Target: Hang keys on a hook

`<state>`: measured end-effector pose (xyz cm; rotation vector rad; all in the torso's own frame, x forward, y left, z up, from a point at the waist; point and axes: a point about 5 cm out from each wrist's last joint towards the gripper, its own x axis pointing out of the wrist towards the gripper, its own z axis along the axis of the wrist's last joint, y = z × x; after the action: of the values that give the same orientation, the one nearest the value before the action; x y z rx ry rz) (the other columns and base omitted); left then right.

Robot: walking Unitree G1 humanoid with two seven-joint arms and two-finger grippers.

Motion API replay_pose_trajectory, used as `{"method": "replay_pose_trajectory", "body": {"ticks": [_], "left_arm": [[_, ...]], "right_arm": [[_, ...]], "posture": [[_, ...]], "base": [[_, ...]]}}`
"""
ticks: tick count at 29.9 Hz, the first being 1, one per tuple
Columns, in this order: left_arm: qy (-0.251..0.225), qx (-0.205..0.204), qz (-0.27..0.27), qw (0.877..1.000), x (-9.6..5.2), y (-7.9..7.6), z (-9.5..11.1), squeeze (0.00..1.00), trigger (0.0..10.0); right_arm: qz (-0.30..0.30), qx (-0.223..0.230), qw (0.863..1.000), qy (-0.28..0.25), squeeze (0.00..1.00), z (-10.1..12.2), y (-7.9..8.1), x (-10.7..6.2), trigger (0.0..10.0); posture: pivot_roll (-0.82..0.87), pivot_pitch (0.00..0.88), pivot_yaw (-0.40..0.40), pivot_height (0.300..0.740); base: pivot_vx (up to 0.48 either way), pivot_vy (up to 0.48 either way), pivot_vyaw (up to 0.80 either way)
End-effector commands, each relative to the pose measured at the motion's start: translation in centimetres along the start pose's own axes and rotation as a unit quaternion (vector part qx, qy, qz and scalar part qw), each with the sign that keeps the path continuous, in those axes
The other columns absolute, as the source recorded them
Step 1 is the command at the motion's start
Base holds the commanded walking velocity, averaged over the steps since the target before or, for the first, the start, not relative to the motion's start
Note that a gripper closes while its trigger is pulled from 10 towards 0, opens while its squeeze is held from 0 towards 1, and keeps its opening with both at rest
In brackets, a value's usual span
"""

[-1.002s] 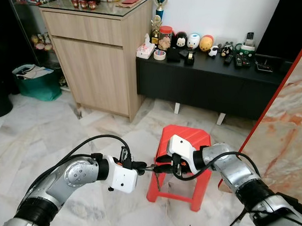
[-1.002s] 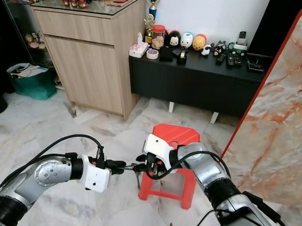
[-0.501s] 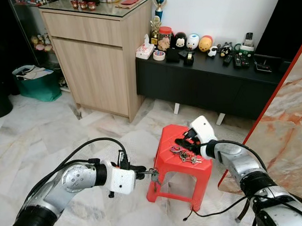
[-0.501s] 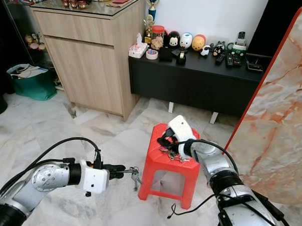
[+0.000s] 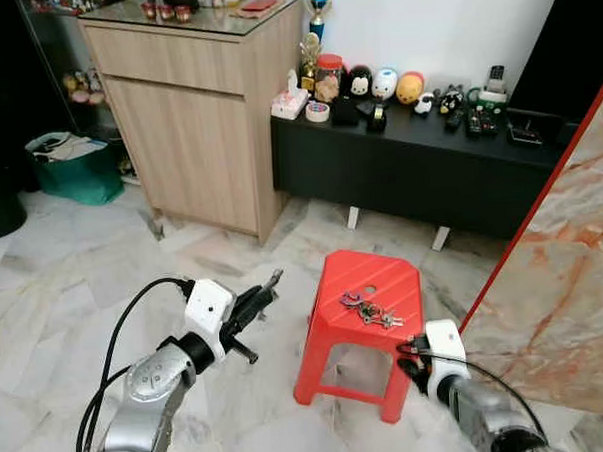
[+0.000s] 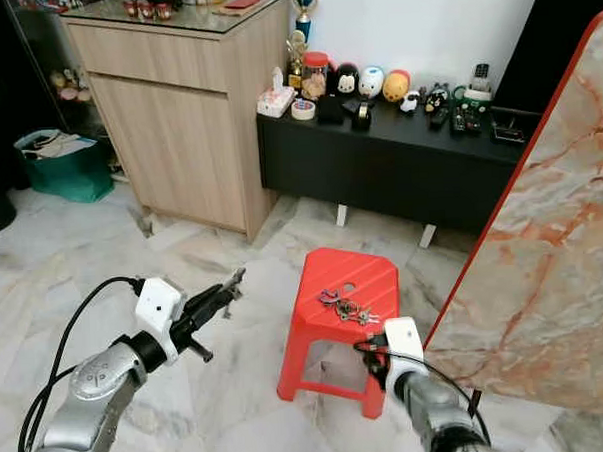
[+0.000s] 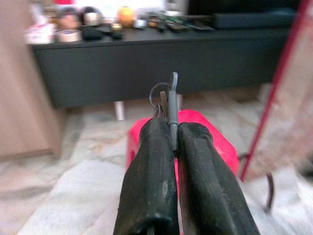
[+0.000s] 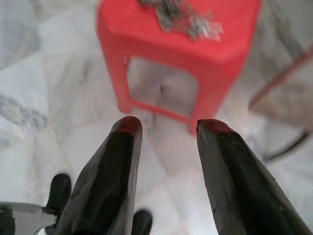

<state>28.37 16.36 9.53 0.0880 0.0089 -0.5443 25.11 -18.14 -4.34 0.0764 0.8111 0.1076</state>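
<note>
Keys (image 5: 368, 309) lie in a loose bunch on top of the red plastic stool (image 5: 384, 274), toward its front edge, several flat metal blades fanned out from a ring. They look light but stiff and slick, and the bunch will probably swing and jangle once lifted; the ring, or one blade pinched flat near its head, looks like the surest place to take hold, since the blades can slide against each other.

The left hand (image 7: 172, 128) is raised to the left of the stool, well apart from the bunch, its fingers pressed together on a thin grey metal piece with a small ring behind it (image 7: 172, 93), which could be a key or a small hook; I cannot tell which. The right hand (image 8: 166, 128) is low in front of the stool, fingers spread with nothing between them, pointing toward the stool and the keys above.

Behind the stool stands a low black cabinet (image 5: 419, 171) carrying small figurines and remotes, a wooden cupboard (image 5: 192, 121) to its left, and a marble-patterned panel (image 5: 573, 264) leaning on the right. The floor is pale marble tile.
</note>
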Motion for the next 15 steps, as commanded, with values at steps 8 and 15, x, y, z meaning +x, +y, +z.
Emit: {"method": "replay_pose_trajectory", "body": {"ticks": [8,15], "left_arm": [[0.130,-0.067,0.179,0.973,-2.9,2.6,-6.9,0.00,10.0],[0.156,-0.101,0.205,0.961,-4.0,2.5,-8.5,0.00,10.0]], "right_arm": [[-0.050,0.059,0.992,0.098,0.00,-7.5,-0.7,-1.7,10.0],[-0.058,0.079,0.989,0.108,0.00,-8.7,-0.7,-2.1,10.0]], "posture": [[0.08,0.000,-0.070,0.740],[0.07,0.000,-0.062,0.740]], "base": [[0.000,0.000,0.00],[0.000,0.000,0.00]]}}
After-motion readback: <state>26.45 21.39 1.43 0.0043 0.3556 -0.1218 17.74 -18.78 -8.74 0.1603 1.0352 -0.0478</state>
